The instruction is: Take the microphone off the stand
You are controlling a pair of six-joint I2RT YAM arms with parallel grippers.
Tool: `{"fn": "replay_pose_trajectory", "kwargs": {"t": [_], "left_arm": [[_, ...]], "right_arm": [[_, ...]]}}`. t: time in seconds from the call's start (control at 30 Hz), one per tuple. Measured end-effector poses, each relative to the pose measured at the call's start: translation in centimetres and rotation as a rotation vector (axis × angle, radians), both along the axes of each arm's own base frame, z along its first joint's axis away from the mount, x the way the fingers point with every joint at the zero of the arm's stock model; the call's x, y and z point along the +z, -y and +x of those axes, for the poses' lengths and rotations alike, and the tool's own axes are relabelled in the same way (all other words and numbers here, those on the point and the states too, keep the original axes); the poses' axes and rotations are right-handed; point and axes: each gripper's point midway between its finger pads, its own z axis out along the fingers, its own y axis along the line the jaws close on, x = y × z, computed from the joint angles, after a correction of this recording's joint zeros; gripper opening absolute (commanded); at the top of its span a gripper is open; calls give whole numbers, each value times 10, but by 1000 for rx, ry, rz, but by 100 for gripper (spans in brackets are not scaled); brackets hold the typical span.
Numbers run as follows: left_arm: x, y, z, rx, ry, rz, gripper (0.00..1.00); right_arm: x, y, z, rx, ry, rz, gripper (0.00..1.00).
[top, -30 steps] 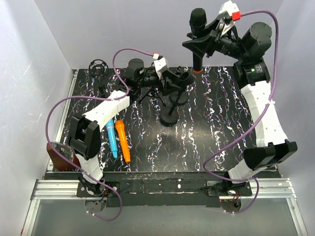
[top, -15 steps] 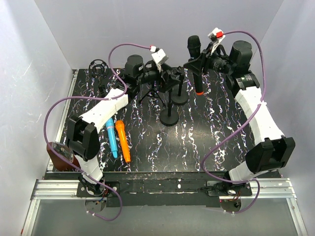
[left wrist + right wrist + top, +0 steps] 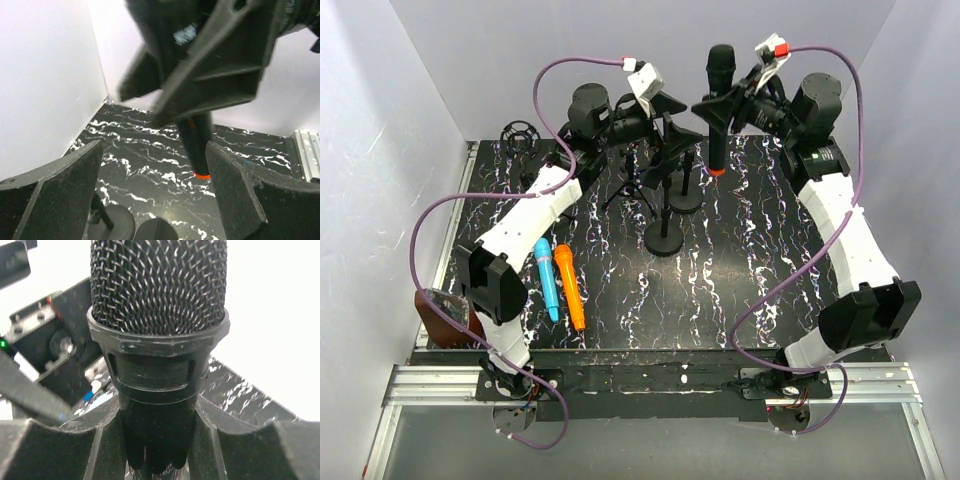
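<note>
Black marbled desk [image 3: 770,270]; stand [image 3: 663,240] central; microphone [image 3: 719,140] upright at 12 o'clock, pinched by right claw [image 3: 718,108]; left claw [image 3: 676,118] spread, at its 9 o'clock.

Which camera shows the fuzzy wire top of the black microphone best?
The right wrist view: the mesh head fills it, sharp. The top external view shows the whole microphone, small, upright in the right gripper. The left wrist view shows only its lower handle with the red ring.

The right gripper [image 3: 719,108] carries the black microphone [image 3: 721,60] lower than a second ago, nudged toward 6 o'clock. The left gripper [image 3: 677,120] lifts toward 12 o'clock.
</note>
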Motion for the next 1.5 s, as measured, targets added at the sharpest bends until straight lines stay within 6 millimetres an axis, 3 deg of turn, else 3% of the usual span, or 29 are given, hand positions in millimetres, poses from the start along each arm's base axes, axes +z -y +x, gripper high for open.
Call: {"fn": "replay_pose_trajectory", "kwargs": {"t": [0.17, 0.3, 0.47, 0.53, 0.6, 0.67, 0.73, 0.83, 0.97, 1.03, 1.13, 1.23, 1.3, 1.4, 1.5], "left_arm": [[15, 18, -9, -51, 7, -25, 83], [16, 29, -6, -29, -26, -46, 77], [4, 39, 2, 13, -61, -47, 45], [3, 42, -1, 3, -50, -39, 26], [0, 40, 1, 4, -61, -31, 1], [0, 38, 2, 1, -47, -23, 0], [1, 37, 3, 12, -32, -20, 0], [1, 33, 11, 56, -5, -12, 0], [4, 21, 26, 167, 14, -3, 0], [8, 7, 40, 271, 12, -6, 0], [17, -32, 65, 445, -14, 3, 0], [20, -97, 82, 624, -57, 33, 0], [14, -145, 79, 742, -98, 64, 0], [-16, -214, 38, 890, -198, 146, 0], [-60, -233, -34, 856, -294, 233, 0]], "right_arm": [[42, -8, 12, -28, 90, 62, 1], [47, -15, 11, -33, 82, 91, 1], [47, -35, 6, -10, 67, 109, 1], [45, -41, 9, -8, 63, 112, 2], [46, -43, 6, 14, 88, 98, 29], [46, -45, 6, 17, 101, 92, 52], [46, -45, 6, 16, 107, 87, 68], [49, -38, 12, -34, 112, 90, 77], [51, -29, 7, -63, 95, 80, 79], [56, -22, -3, -77, 111, 69, 79], [55, -11, -30, -82, 136, 39, 79], [47, -3, -56, -85, 152, 4, 78], [40, 2, -63, -98, 156, -20, 77], [28, 9, -60, -140, 142, -57, 77], [9, 12, -51, -172, 113, -96, 76]]}}
